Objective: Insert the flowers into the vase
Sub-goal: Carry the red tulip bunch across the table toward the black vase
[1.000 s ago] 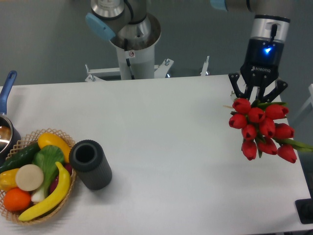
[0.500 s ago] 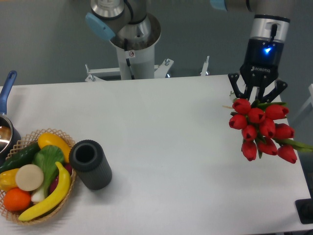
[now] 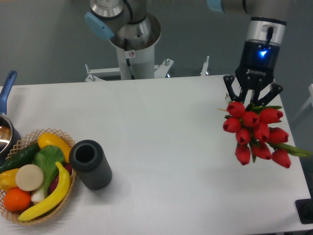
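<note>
The flowers (image 3: 255,132), a bunch of red closed tulip buds with green leaves, hang over the table's right side. My gripper (image 3: 252,99) is right above them and shut on the bunch; the stems are partly hidden behind the buds and fingers. The vase (image 3: 90,164), a dark grey cylinder with a round open mouth, stands near the front left, far from the gripper, touching the basket's right rim.
A wicker basket (image 3: 66,142) of yellow, green and orange produce sits at the front left corner. A blue-handled metal pot (image 3: 6,93) is at the left edge. The arm's base column (image 3: 132,54) rises behind the table's back edge. A dark object (image 3: 305,211) lies off the front right corner.
The gripper with the flowers has shifted a little to the left. The vase and basket have not moved.
</note>
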